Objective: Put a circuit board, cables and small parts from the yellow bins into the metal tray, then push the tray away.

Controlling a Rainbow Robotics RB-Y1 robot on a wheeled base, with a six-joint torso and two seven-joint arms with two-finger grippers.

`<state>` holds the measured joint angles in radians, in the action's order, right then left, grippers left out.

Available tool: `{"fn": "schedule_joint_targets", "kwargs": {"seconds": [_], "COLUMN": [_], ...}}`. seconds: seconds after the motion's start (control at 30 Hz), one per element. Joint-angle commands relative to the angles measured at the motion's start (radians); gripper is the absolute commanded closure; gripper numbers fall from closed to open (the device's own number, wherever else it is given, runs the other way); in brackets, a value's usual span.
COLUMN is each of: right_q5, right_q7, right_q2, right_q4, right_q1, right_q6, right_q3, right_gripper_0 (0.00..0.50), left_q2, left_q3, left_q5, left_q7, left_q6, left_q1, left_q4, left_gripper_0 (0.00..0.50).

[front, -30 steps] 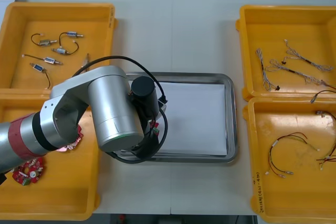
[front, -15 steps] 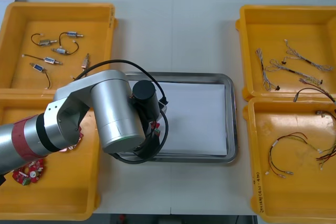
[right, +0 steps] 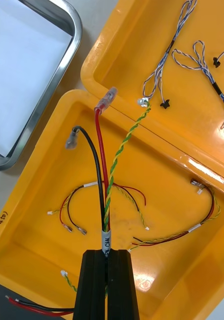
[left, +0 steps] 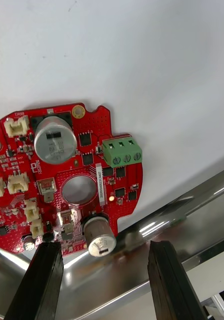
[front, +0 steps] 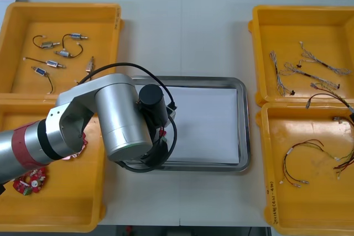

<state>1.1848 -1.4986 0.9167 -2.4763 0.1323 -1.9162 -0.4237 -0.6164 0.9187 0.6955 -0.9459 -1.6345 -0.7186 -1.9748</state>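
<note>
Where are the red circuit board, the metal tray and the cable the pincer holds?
circuit board (left: 87, 165): left wrist view, middle of its face.
metal tray (front: 243, 125): front view, right rim.
cable (right: 105, 215): right wrist view, strands above the label.

Yellow bins: four, two left edge, two right edge.
Metal tray: one, centre.
Round red circuit boards: three.
Small metal parts: six, upper left.
Blue and white cables: at least three.
Red and yellow cables: count unclear.

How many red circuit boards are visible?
3. One board lies in the metal tray; a second board sits in the near left yellow bin; a third board peeks from under the left arm there. More may be hidden.
</note>
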Motion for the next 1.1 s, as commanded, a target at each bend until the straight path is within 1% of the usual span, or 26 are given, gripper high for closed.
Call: {"fn": "schedule_joint_targets", "kwargs": {"seconds": [0.03, 0.23, 0.4, 0.47, 0.5, 0.57, 0.7, 0.9, 1.1], "right_q5": [0.001, -0.002, -0.010, -0.019, -0.019, -0.024, -0.028, -0.033, -0.022], "right_q7": [-0.032, -0.040, -0.045, -0.049, -0.049, -0.054, -0.060, -0.063, -0.065], "right_q2": [0.039, 0.037, 0.037, 0.039, 0.039, 0.037, 0.039, 0.039, 0.037], "right_q4": [-0.001, -0.001, -0.003, -0.003, -0.003, -0.003, -0.001, -0.003, -0.003], "right_q1": [0.023, 0.023, 0.023, 0.024, 0.024, 0.026, 0.029, 0.058, 0.116], "right_q6": [-0.004, -0.004, -0.004, -0.004, -0.004, -0.004, -0.004, -0.004, -0.004], "right_q3": [0.013, 0.013, 0.016, 0.020, 0.020, 0.023, 0.030, 0.068, 0.135], "right_gripper_0": [0.500, 0.500, 0.500, 0.500, 0.500, 0.500, 0.500, 0.500, 0.500], "left_q2": [-0.039, -0.045, -0.042, -0.043, -0.043, -0.043, -0.043, -0.045, -0.074], "left_q3": [0.006, -0.070, -0.179, -0.230, -0.230, -0.296, -0.380, -0.500, -0.592], "left_q5": [0.010, 0.059, 0.090, 0.119, 0.119, 0.144, 0.174, 0.197, 0.197], "left_q7": [0.065, 0.067, 0.061, 0.056, 0.056, 0.053, 0.052, 0.045, 0.045], "left_q6": [0.008, -0.024, -0.126, -0.171, -0.171, -0.228, -0.285, -0.285, -0.285], "left_q1": [-0.039, -0.039, -0.039, -0.039, -0.039, -0.039, -0.039, -0.039, -0.039], "left_q4": [-0.050, -0.084, -0.131, -0.147, -0.147, -0.171, -0.191, -0.191, -0.179], "left_gripper_0": [0.000, 0.000, 0.000, 0.000, 0.000, 0.000, 0.000, 0.000, 0.000]}}
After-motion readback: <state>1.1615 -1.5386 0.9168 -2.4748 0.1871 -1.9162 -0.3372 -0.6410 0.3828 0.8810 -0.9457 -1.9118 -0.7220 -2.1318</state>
